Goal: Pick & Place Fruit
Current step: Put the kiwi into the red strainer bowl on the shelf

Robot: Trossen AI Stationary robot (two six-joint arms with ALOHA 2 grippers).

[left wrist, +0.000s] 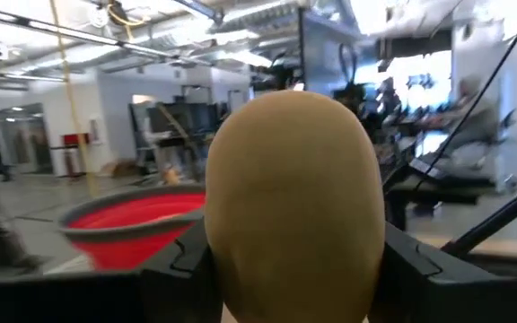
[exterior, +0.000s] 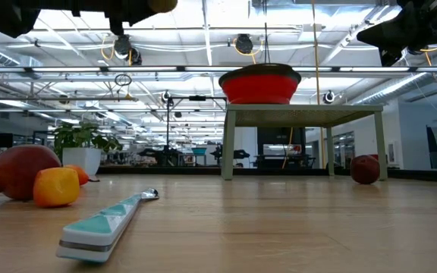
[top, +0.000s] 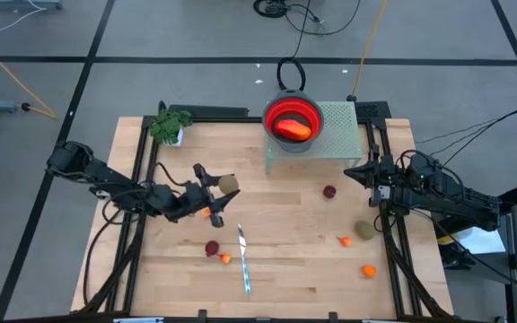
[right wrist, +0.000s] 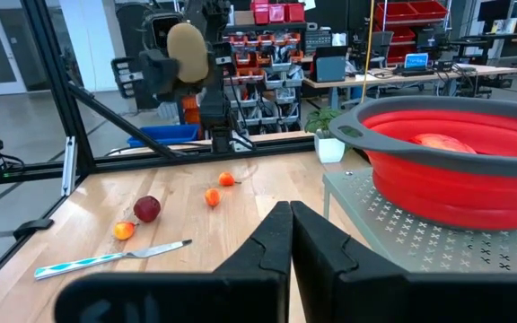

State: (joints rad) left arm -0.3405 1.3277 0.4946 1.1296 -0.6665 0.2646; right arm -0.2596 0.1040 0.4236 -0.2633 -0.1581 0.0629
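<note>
So the pale wooden table (top: 276,269) is the stage. Ahead of the left claw (top: 218,187) sits the red collapsible bowl with a grey rim (top: 293,120), up on a pale green perforated stand (top: 335,135), with one orange-red piece already inside. That claw is clamped on an olive-brown kiwi-like oval (top: 229,184), lifted clear of the wood. I'd keep it high enough to clear the rim and centre it before letting go. The right claw (top: 359,172) waits beside the stand, fingers pressed together, holding nothing.

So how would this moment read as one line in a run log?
left gripper: shut on kiwi, lifted | right gripper: shut, empty, beside stand | bowl: one orange fruit inside
</note>
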